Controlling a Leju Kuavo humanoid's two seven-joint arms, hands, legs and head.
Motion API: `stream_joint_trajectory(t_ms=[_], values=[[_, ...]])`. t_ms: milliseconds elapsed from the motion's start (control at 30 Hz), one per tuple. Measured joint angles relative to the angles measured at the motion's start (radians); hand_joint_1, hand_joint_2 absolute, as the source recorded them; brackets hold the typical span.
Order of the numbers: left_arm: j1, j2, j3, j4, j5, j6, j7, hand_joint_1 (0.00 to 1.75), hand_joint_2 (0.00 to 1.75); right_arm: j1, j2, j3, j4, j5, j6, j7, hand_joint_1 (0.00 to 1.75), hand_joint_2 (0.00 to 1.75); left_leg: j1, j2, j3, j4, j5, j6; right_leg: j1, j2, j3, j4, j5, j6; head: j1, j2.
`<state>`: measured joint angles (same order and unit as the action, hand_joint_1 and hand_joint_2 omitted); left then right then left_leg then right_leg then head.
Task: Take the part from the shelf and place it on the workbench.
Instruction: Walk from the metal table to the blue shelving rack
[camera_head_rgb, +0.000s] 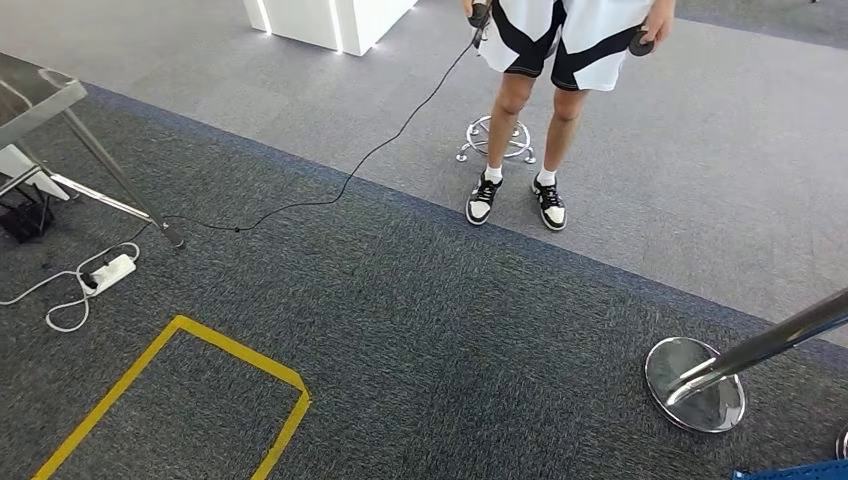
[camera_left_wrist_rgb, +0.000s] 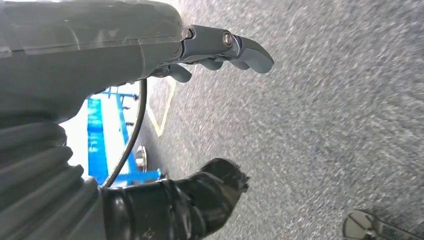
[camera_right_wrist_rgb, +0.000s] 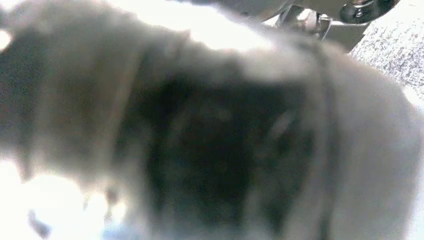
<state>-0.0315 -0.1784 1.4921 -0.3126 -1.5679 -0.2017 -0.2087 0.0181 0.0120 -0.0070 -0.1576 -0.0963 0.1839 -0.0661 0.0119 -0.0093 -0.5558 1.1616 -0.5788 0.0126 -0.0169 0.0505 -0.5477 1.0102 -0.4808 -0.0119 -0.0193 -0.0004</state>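
The left hand (camera_left_wrist_rgb: 220, 50) hangs over the grey carpet (camera_head_rgb: 420, 320), fingers apart, holding nothing. The right hand is too blurry to tell. A person (camera_head_rgb: 520, 190) stands ahead, past yellow tape (camera_head_rgb: 230, 350).

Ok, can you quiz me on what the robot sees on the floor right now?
1. Pick one: what colour is the tape stuck on the carpet? A red, B yellow, C green.
2. True or false: the left hand holds a part.
3. Fill the gap: the person's shoes are black and ____.

Key: 1 B. 2 False: its fingers are apart over the carpet, with nothing in them. 3 white.
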Motion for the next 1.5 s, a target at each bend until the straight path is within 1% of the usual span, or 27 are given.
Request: stream_joint_trajectory(t_ms=[67,133,200,267,333,367,433,467,533,600,633,700,800,833,900,933,967,1000,1067,1133,1200,1233,1300,1333,1400,1433,1500], values=[[0.001,0.004,-0.001,0.007,0.0,0.004,0.0,0.0,1.75,-0.001,-0.005,-0.003,0.001,-0.001,0.01,0.002,0.0,0.0,0.0,-0.049,0.05,-0.114,0.046,0.007,0.001,0.022,-0.009,0.011,0.0,0.008,0.0,0.0],[0.001,0.008,-0.003,0.014,0.0,0.007,-0.001,0.0,1.75,-0.003,-0.009,-0.005,0.002,-0.001,0.011,0.003,0.0,0.0,-0.003,-0.073,0.058,-0.146,0.049,0.012,-0.002,0.044,-0.023,0.016,0.006,0.023,0.0,0.0],[0.0,0.01,-0.006,0.02,0.0,0.01,-0.001,0.0,1.75,0.0,-0.012,-0.007,0.003,-0.002,0.011,0.006,0.0,0.0,-0.003,-0.05,0.059,-0.155,0.057,0.022,-0.006,0.059,-0.032,0.017,0.012,0.037,0.0,0.0],[-0.001,0.011,-0.011,0.025,0.0,0.012,-0.002,0.0,1.75,0.001,-0.014,-0.009,0.004,-0.004,0.011,0.009,0.0,0.0,0.0,-0.023,0.063,-0.169,0.069,0.037,-0.003,0.026,-0.052,0.057,-0.016,0.043,0.004,0.0],[0.001,0.013,-0.014,0.029,0.0,0.013,-0.002,0.0,1.75,-0.001,-0.015,-0.01,0.004,-0.007,0.011,0.01,0.0,0.0,-0.002,0.005,0.061,-0.175,0.074,0.046,-0.002,-0.023,-0.103,0.167,-0.083,0.045,0.007,0.0],[0.003,0.015,-0.015,0.031,0.0,0.014,-0.002,0.0,1.75,-0.001,-0.015,-0.011,0.004,-0.008,0.011,0.01,0.0,0.0,-0.004,0.02,0.057,-0.174,0.075,0.048,-0.003,-0.034,-0.13,0.228,-0.111,0.047,0.008,0.0],[0.003,0.018,-0.017,0.036,0.0,0.014,-0.002,0.0,1.75,-0.001,-0.015,-0.012,0.004,-0.01,0.01,0.01,0.0,0.0,-0.007,0.049,0.053,-0.173,0.074,0.048,-0.006,-0.043,-0.144,0.277,-0.119,0.051,0.008,0.0],[0.003,0.019,-0.018,0.039,0.0,0.014,-0.002,0.0,1.75,0.0,-0.016,-0.013,0.004,-0.01,0.009,0.01,0.0,0.0,-0.008,0.061,0.052,-0.173,0.073,0.047,-0.007,-0.048,-0.124,0.248,-0.098,0.052,0.008,0.0],[0.0,0.02,-0.019,0.043,0.0,0.014,-0.002,0.0,1.75,0.0,-0.018,-0.014,0.005,-0.011,0.008,0.01,0.0,0.0,-0.009,0.081,0.056,-0.17,0.07,0.043,-0.005,-0.081,-0.046,0.116,-0.044,0.047,0.009,0.0],[-0.003,0.02,-0.02,0.046,0.0,0.014,-0.002,0.0,1.75,-0.001,-0.02,-0.014,0.005,-0.012,0.008,0.01,0.0,0.0,-0.013,0.098,0.059,-0.166,0.065,0.034,0.002,-0.11,0.007,0.019,-0.017,0.037,0.008,0.0],[-0.004,0.02,-0.021,0.048,0.0,0.014,-0.002,0.0,1.75,-0.002,-0.021,-0.014,0.005,-0.012,0.008,0.01,0.0,0.0,-0.015,0.105,0.061,-0.165,0.062,0.029,0.005,-0.113,0.012,0.005,-0.016,0.032,0.007,0.0],[-0.008,0.02,-0.021,0.05,0.0,0.015,-0.002,0.0,1.75,0.0,-0.021,-0.014,0.005,-0.012,0.008,0.01,0.0,0.0,-0.014,0.116,0.066,-0.164,0.059,0.017,0.006,-0.094,0.009,0.004,-0.012,0.023,0.007,0.0],[-0.009,0.024,-0.022,0.053,0.0,0.018,-0.003,0.0,1.75,0.0,-0.021,-0.014,0.005,-0.012,0.008,0.011,0.0,0.0,-0.008,0.057,0.037,-0.088,0.001,0.003,-0.001,-0.07,0.007,-0.006,-0.002,0.006,0.007,0.0],[-0.008,0.026,-0.022,0.056,0.0,0.02,-0.003,0.0,1.75,0.0,-0.021,-0.014,0.005,-0.011,0.008,0.012,0.0,0.0,-0.007,0.034,0.008,-0.024,-0.035,0.001,0.0,-0.062,0.004,-0.006,0.0,0.003,0.007,0.0],[-0.005,0.027,-0.022,0.064,0.0,0.025,-0.003,0.0,1.75,-0.001,-0.021,-0.014,0.005,-0.008,0.008,0.013,0.0,0.0,-0.006,0.018,-0.051,0.104,-0.088,0.0,0.003,-0.042,0.0,-0.004,0.001,0.001,0.007,0.0],[-0.004,0.028,-0.023,0.067,0.0,0.027,-0.003,0.0,1.75,-0.002,-0.021,-0.014,0.005,-0.007,0.007,0.013,0.0,0.0,-0.006,0.017,-0.065,0.132,-0.087,0.001,0.004,-0.03,-0.001,-0.002,0.001,0.0,0.007,0.0],[-0.003,0.029,-0.023,0.07,0.0,0.029,-0.003,0.0,1.75,-0.002,-0.021,-0.014,0.005,-0.004,0.005,0.014,0.0,0.0,-0.006,0.016,-0.061,0.12,-0.064,0.002,0.004,-0.017,-0.001,0.001,0.001,0.001,0.007,0.0],[-0.003,0.032,-0.023,0.074,0.0,0.031,-0.003,0.0,1.75,-0.003,-0.021,-0.014,0.005,-0.001,0.002,0.014,0.0,0.0,-0.005,0.009,-0.041,0.069,-0.024,0.003,0.004,-0.004,-0.001,0.005,0.0,0.002,0.007,0.0],[0.0,0.04,-0.024,0.082,0.0,0.035,-0.004,0.0,1.75,-0.006,-0.019,-0.014,0.005,0.007,-0.008,0.019,0.0,0.0,-0.001,-0.034,0.012,-0.062,0.046,0.007,0.004,0.021,-0.006,0.016,-0.004,0.006,0.007,0.0],[0.002,0.048,-0.025,0.093,0.002,0.039,-0.005,0.0,1.75,-0.011,-0.016,-0.013,0.005,0.014,-0.021,0.03,0.0,0.0,-0.001,-0.064,0.034,-0.127,0.062,0.01,0.003,0.043,-0.019,0.024,-0.003,0.017,0.007,0.0],[0.002,0.056,-0.026,0.102,0.004,0.04,-0.005,0.0,1.75,-0.012,-0.012,-0.012,0.005,0.019,-0.032,0.039,0.0,0.0,-0.004,-0.05,0.036,-0.137,0.062,0.017,0.0,0.063,-0.029,0.023,0.003,0.03,0.007,0.0],[0.001,0.059,-0.026,0.106,0.004,0.041,-0.005,0.0,1.75,-0.011,-0.009,-0.012,0.005,0.021,-0.036,0.042,0.0,0.0,-0.004,-0.038,0.039,-0.145,0.067,0.024,-0.001,0.055,-0.033,0.027,0.001,0.034,0.007,0.0],[0.002,0.063,-0.027,0.112,0.005,0.042,-0.005,0.0,1.75,-0.011,-0.005,-0.011,0.005,0.023,-0.039,0.045,0.0,0.0,-0.001,-0.012,0.044,-0.16,0.077,0.039,0.0,0.008,-0.057,0.076,-0.033,0.04,0.009,0.0],[0.004,0.065,-0.027,0.115,0.004,0.043,-0.005,0.0,1.75,-0.014,-0.002,-0.01,0.005,0.023,-0.04,0.045,0.0,0.0,-0.002,0.002,0.045,-0.163,0.079,0.043,0.0,-0.019,-0.083,0.131,-0.065,0.043,0.01,0.0],[0.008,0.069,-0.027,0.118,0.004,0.045,-0.005,0.0,1.75,-0.017,0.001,-0.008,0.005,0.024,-0.039,0.043,0.0,0.0,-0.005,0.029,0.043,-0.164,0.079,0.046,-0.003,-0.04,-0.141,0.253,-0.118,0.05,0.011,0.0],[0.008,0.07,-0.028,0.12,0.003,0.046,-0.005,0.0,1.75,-0.018,0.001,-0.007,0.005,0.024,-0.034,0.04,0.0,0.0,-0.005,0.042,0.042,-0.164,0.078,0.045,-0.005,-0.044,-0.156,0.285,-0.122,0.053,0.011,0.0],[0.006,0.07,-0.031,0.125,0.003,0.049,-0.005,0.0,1.75,-0.016,0.0,-0.006,0.005,0.024,-0.023,0.032,0.0,0.0,-0.004,0.064,0.044,-0.163,0.075,0.042,-0.01,-0.054,-0.125,0.234,-0.078,0.058,0.011,0.0]])
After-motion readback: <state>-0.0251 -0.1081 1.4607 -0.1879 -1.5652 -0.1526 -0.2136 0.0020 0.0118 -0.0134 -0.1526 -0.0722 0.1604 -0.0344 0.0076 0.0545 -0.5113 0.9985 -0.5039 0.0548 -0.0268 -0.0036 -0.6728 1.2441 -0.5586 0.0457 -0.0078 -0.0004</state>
